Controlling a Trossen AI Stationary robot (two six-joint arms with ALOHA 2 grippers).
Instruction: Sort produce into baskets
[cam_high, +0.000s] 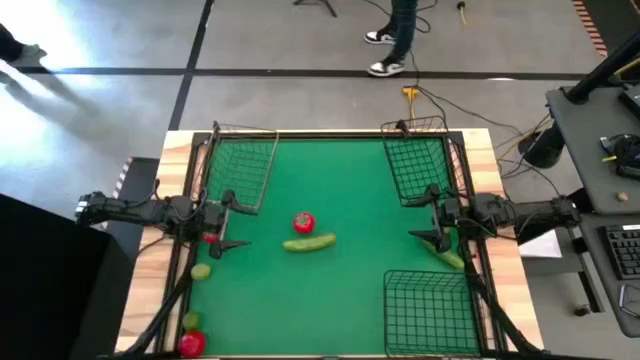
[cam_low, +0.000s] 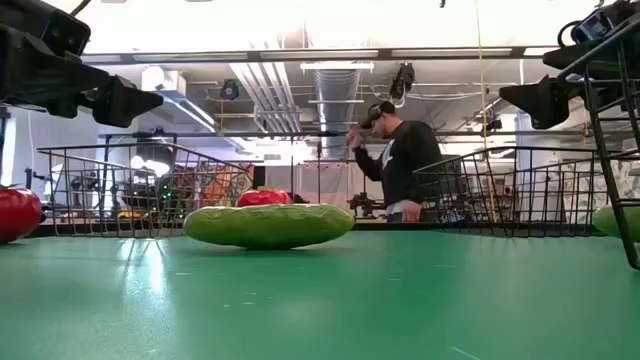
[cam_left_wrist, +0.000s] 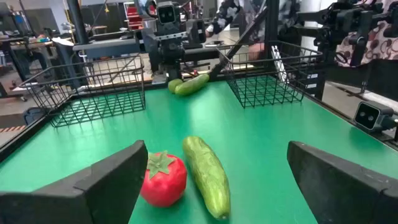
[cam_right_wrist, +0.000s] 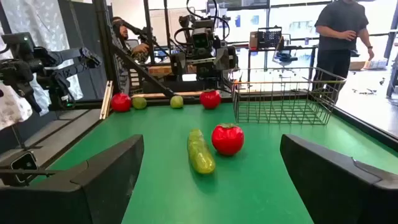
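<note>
A red tomato (cam_high: 303, 222) and a long green cucumber (cam_high: 309, 242) lie side by side on the green mat's middle, the tomato on the far side. They also show in the left wrist view as tomato (cam_left_wrist: 163, 179) and cucumber (cam_left_wrist: 207, 174). My left gripper (cam_high: 235, 225) hovers open at the mat's left, above the mat, pointing at them. My right gripper (cam_high: 432, 215) hovers open at the mat's right, facing them (cam_right_wrist: 211, 143). A second cucumber (cam_high: 450, 258) lies beside the right gripper. Three wire baskets stand at far left (cam_high: 240, 165), far right (cam_high: 420, 165) and near right (cam_high: 430, 310).
At the mat's left edge lie a tomato (cam_high: 210, 237) under the left arm, two limes (cam_high: 201, 271) (cam_high: 190, 320) and another tomato (cam_high: 191, 343). The mat's middle near part is bare. A person (cam_low: 400, 160) stands beyond the table's far edge.
</note>
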